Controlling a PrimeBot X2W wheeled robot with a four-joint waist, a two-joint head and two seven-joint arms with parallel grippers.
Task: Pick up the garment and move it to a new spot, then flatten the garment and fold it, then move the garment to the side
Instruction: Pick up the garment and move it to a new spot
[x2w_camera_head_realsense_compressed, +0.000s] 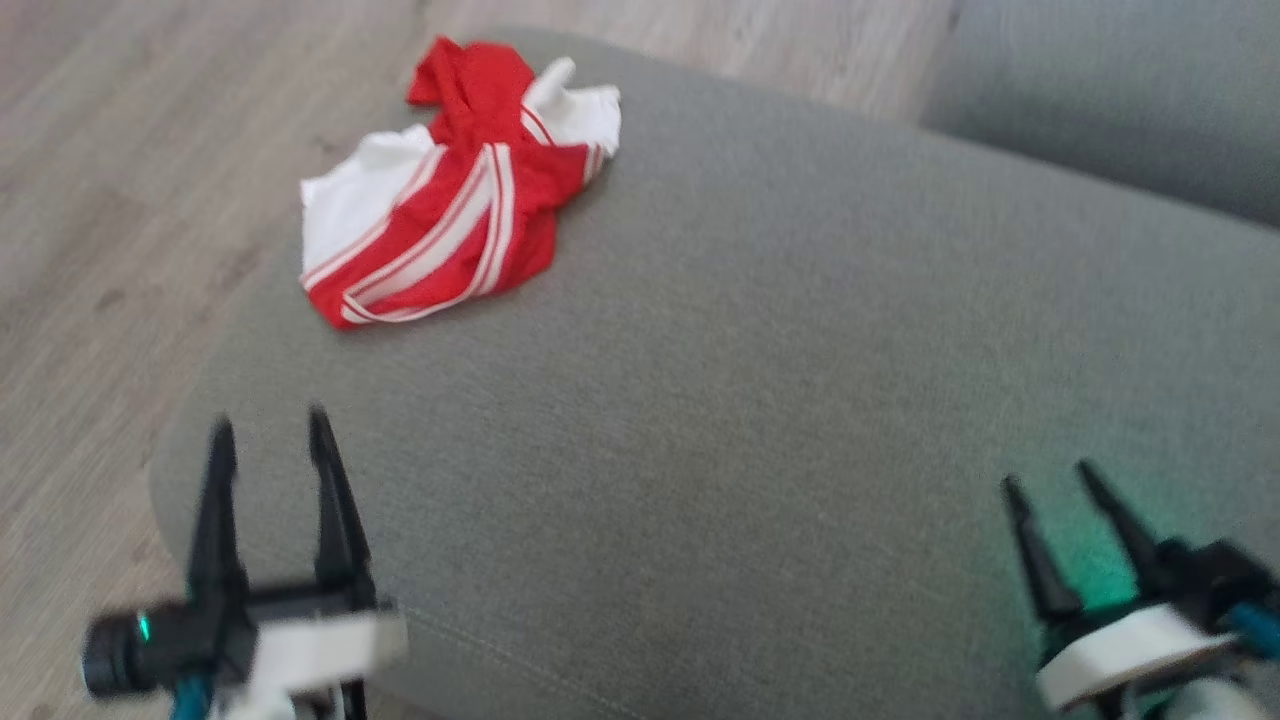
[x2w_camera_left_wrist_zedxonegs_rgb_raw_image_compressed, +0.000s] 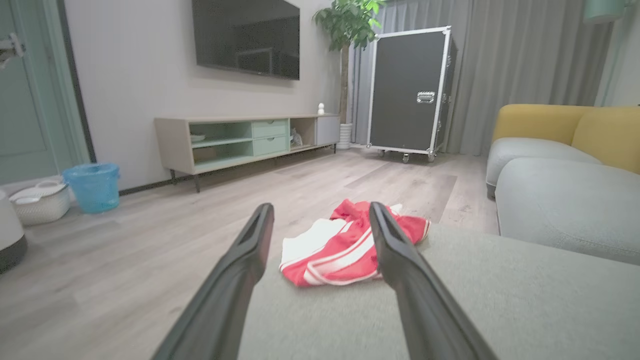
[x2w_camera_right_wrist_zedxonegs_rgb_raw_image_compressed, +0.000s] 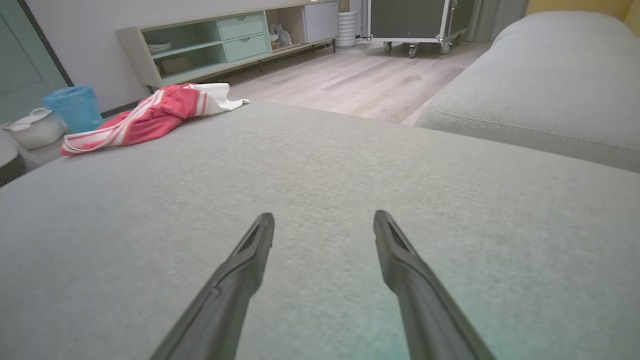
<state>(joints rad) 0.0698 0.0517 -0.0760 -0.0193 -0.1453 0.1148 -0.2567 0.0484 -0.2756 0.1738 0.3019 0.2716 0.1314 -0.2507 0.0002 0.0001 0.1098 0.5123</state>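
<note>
The garment (x2w_camera_head_realsense_compressed: 450, 190) is a crumpled red piece with white stripes and white panels, lying near the far left edge of the grey cushion (x2w_camera_head_realsense_compressed: 760, 380). The left wrist view has the garment (x2w_camera_left_wrist_zedxonegs_rgb_raw_image_compressed: 345, 245) ahead between the fingers, and the right wrist view has the garment (x2w_camera_right_wrist_zedxonegs_rgb_raw_image_compressed: 150, 115) at upper left. My left gripper (x2w_camera_head_realsense_compressed: 268, 432) hovers at lower left, well short of the cloth, open and empty. At lower right my right gripper (x2w_camera_head_realsense_compressed: 1050, 478) stands open and empty above the cushion, far from the garment.
Wood floor (x2w_camera_head_realsense_compressed: 120, 200) lies beyond the cushion's left and far edges. A second grey cushion (x2w_camera_head_realsense_compressed: 1110, 90) sits at the upper right. In the left wrist view stand a TV cabinet (x2w_camera_left_wrist_zedxonegs_rgb_raw_image_compressed: 240, 140), a black wheeled case (x2w_camera_left_wrist_zedxonegs_rgb_raw_image_compressed: 410, 90), a blue bin (x2w_camera_left_wrist_zedxonegs_rgb_raw_image_compressed: 92, 186) and a yellow-backed sofa (x2w_camera_left_wrist_zedxonegs_rgb_raw_image_compressed: 565, 130).
</note>
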